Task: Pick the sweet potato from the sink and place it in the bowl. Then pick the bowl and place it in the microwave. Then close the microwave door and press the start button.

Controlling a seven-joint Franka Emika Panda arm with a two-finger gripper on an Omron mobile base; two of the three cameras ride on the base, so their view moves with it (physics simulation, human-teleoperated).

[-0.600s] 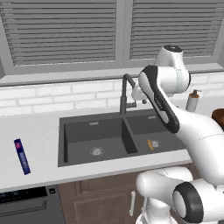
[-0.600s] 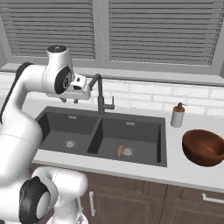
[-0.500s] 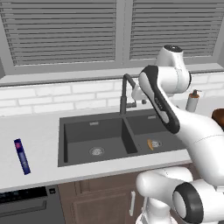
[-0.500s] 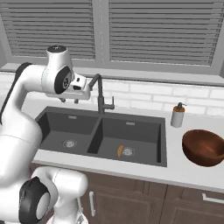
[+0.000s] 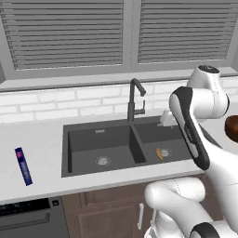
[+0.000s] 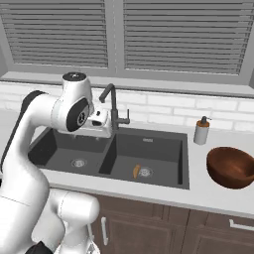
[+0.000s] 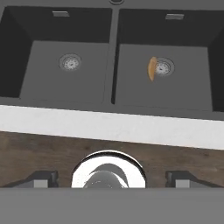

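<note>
While the gripper (image 7: 112, 179) hangs above the sink (image 7: 113, 100) with its fingers spread wide and empty, the sweet potato (image 7: 152, 69) lies in the sink's right basin, touching the drain. The bowl (image 6: 231, 166) sits on the counter right of the sink.

Sweet potato (image 7: 152, 69) orange; sink (image 7: 109, 57) dark grey; bowl (image 6: 230, 167) reddish-brown; counter (image 5: 42, 158) white.

No visible change between the earlier pictures and now in the scene; only the arm has moved, the gripper now lower.
</note>
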